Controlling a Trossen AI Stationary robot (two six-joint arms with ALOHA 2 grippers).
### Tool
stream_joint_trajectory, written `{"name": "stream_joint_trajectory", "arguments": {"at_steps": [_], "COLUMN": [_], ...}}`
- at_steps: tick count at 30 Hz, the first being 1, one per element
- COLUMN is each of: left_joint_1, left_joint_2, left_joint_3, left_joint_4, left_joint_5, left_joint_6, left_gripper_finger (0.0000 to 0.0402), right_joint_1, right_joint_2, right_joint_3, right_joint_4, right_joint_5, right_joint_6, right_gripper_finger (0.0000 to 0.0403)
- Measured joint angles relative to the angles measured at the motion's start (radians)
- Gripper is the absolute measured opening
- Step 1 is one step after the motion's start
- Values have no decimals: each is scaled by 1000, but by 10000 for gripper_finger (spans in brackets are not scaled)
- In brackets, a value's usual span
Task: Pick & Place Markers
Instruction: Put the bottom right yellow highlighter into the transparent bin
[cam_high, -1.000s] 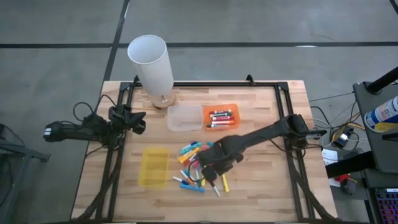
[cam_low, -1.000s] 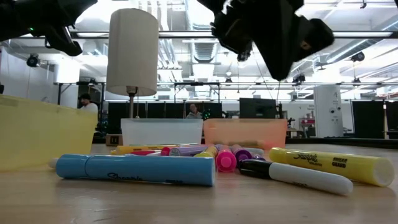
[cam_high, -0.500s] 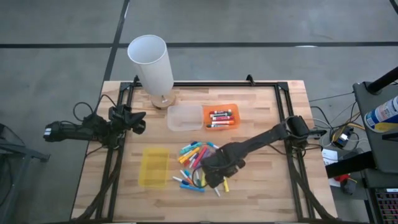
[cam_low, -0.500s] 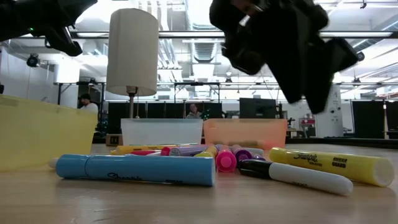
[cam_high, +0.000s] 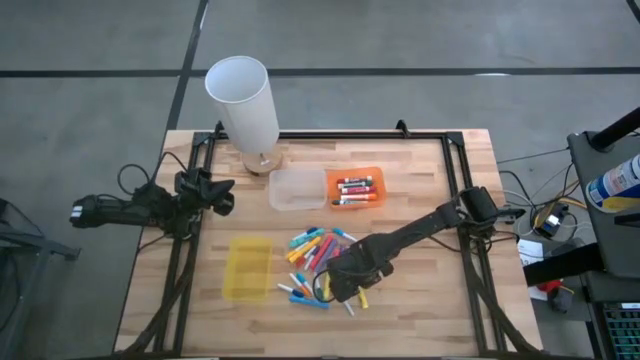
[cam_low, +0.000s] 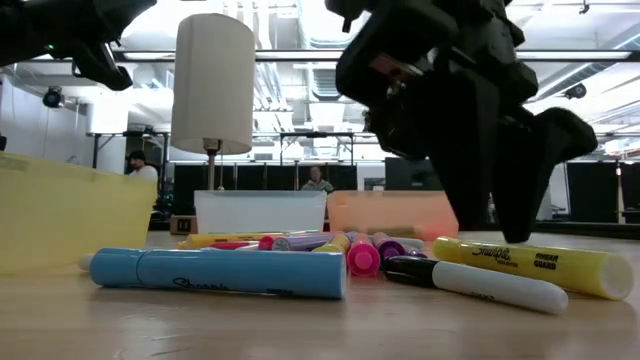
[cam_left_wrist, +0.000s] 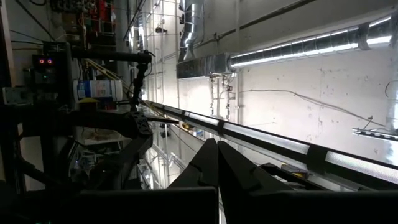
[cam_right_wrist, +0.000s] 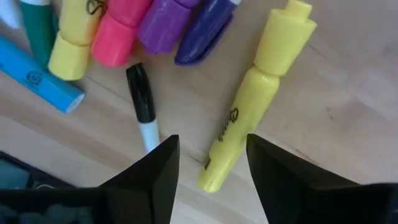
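Observation:
A loose pile of markers (cam_high: 318, 262) in mixed colours lies on the wooden table. My right gripper (cam_high: 345, 287) hangs open just above the pile's near right side. In the right wrist view its two fingers stand either side of a yellow marker (cam_right_wrist: 252, 106) without touching it. A white marker with a black cap (cam_right_wrist: 143, 106) lies beside the yellow one. The low view shows my right gripper (cam_low: 492, 225) above the yellow marker (cam_low: 530, 265). My left gripper (cam_high: 222, 195) waits shut at the table's left edge, also seen shut as my left gripper (cam_left_wrist: 217, 163) in its wrist view.
An orange tray (cam_high: 372, 173) with a few markers and a clear tray (cam_high: 297, 190) sit behind the pile. A yellow tray (cam_high: 247, 268) lies to its left. A tall white cylinder on a stand (cam_high: 243, 100) rises at the far left. A black frame (cam_high: 455, 190) borders the table.
My right gripper has come down toward the pile and a little toward the table's near edge. Its fingers have spread apart. The markers have stayed where they were.

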Motion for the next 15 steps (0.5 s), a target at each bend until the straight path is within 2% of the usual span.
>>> {"name": "stream_joint_trajectory", "arguments": {"at_steps": [10, 15], "left_joint_1": [0, 0], "left_joint_2": [0, 0], "left_joint_3": [0, 0], "left_joint_4": [0, 0], "left_joint_5": [0, 0], "left_joint_6": [0, 0], "left_gripper_finger": [0, 0], "right_joint_1": [13, 9], "right_joint_2": [-1, -2], "right_joint_3": [-86, -107], "right_joint_4": [66, 66], "right_joint_5": [-3, -6], "right_joint_6": [40, 7], "right_gripper_finger": [169, 114]}}
